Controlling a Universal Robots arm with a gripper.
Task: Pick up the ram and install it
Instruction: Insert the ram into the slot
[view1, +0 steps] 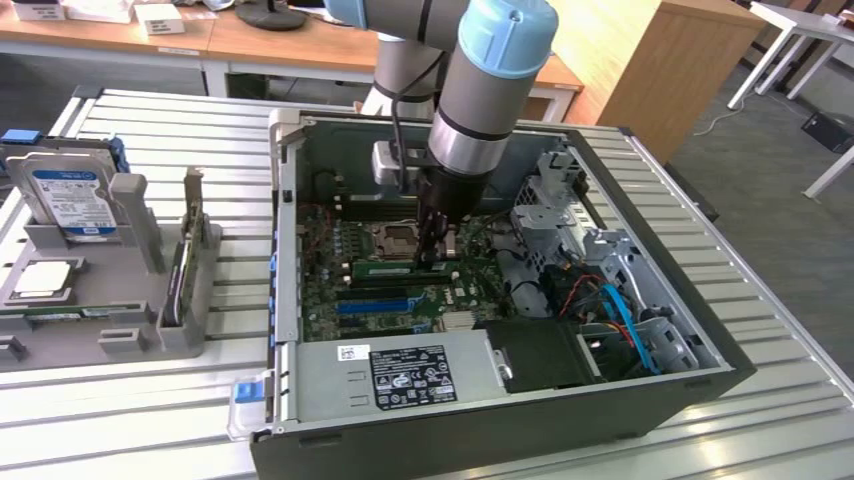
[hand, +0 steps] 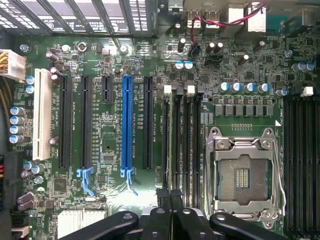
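— Work surface?
— Slatted metal table (view1: 747, 300), pale grey, evenly lit.
— Behind it?
— Wooden desks (view1: 267, 45) along the far side, with small white boxes (view1: 158, 18) on one. A wooden cabinet (view1: 627, 70) stands toward the exterior view's right.
— Floor?
— Grey carpet (view1: 747, 150). A white table (view1: 801, 25) and a black box (view1: 827, 130) stand on it at the exterior view's right.

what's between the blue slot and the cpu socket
A black slot, then a bank of memory slots, seen in the wrist view.
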